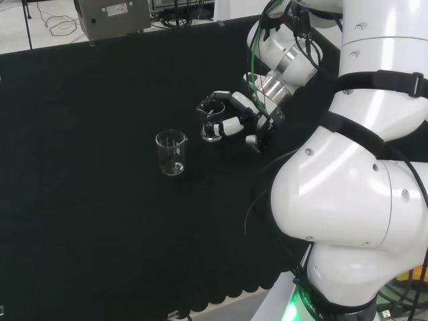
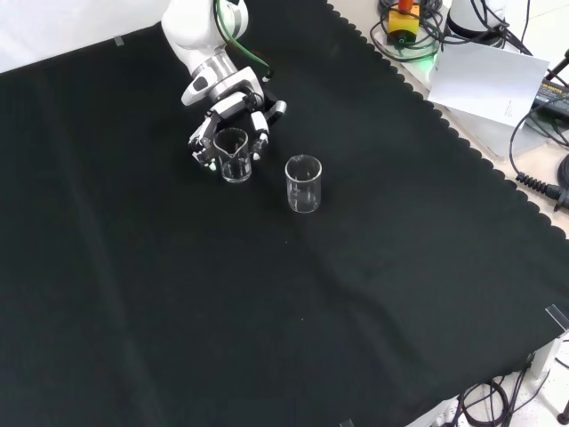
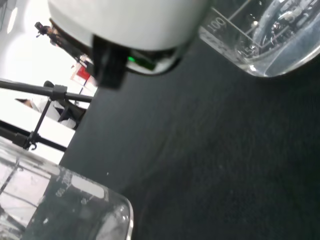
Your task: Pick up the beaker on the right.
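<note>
Head view, left to right: small clear glass beaker [image 1: 171, 153] stands upright and free on the black-cloth counter [image 1: 80, 200], nothing touching it. Just to its right, a second clear glass beaker [image 1: 211, 122], the target, sits inside the black and white hand [image 1: 234, 124]. Fingers are curled round its wall, so the hand is grasping it. Further right are the arm's own white links.

Front view, left to right: the hand [image 2: 222, 120] comes in from the top, fingers wrapped round both sides of the target beaker [image 2: 235, 155]. That beaker is upright, spout facing the camera; its base looks at or very near the cloth, cannot tell if it has lifted. To the right and slightly nearer, the free beaker [image 2: 303, 183] stands upright, close to the held one but apart, clear gap between them. Both look empty. Counter edge [image 2: 462, 151] runs down the right, with cables and a white sheet beyond.

Wrist view: blurred white part of the hand [image 3: 130, 25], a beaker with printed graduations [image 3: 260, 35] close against it, a second glass rim [image 3: 65, 205] near the opposite corner, black cloth between.
</note>
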Action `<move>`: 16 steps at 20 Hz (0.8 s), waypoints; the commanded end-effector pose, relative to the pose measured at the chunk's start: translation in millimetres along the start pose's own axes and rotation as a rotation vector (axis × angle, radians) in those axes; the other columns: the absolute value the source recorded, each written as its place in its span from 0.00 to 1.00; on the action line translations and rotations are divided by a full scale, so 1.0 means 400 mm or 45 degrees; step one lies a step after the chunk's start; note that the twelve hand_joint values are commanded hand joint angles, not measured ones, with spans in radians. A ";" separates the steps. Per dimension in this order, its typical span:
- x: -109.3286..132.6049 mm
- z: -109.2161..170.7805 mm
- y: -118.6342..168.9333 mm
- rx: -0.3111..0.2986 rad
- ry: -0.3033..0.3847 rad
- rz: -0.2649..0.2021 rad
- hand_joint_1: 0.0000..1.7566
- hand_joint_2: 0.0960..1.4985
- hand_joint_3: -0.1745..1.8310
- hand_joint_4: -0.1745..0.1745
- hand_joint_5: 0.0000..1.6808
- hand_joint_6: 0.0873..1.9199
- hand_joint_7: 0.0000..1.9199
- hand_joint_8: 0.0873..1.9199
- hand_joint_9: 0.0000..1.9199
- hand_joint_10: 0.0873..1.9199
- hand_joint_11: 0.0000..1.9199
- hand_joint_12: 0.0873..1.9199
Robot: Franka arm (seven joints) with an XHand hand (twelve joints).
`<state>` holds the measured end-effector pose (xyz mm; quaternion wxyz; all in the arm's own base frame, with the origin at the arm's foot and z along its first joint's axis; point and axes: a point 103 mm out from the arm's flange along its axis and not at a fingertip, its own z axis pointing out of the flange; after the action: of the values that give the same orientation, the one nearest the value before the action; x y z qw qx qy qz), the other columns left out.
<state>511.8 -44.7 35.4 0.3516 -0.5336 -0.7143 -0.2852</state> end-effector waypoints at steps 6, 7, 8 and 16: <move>0.033 -0.050 0.011 -0.035 -0.102 0.041 0.82 0.30 0.55 0.00 0.62 0.54 0.62 0.50 0.74 0.31 0.57 0.39; 0.042 -0.058 0.011 -0.027 -0.114 0.026 0.82 0.29 0.56 0.00 0.63 0.52 0.63 0.48 0.75 0.29 0.58 0.38; 0.062 -0.079 0.008 -0.020 -0.124 0.001 0.82 0.28 0.56 0.00 0.64 0.51 0.64 0.47 0.76 0.28 0.58 0.37; 0.154 -0.163 -0.039 0.009 -0.273 -0.044 0.82 0.26 0.57 0.00 0.66 0.47 0.65 0.44 0.78 0.27 0.60 0.35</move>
<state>517.0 -58.6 88.0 0.3004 -0.5508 -0.7321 -0.2654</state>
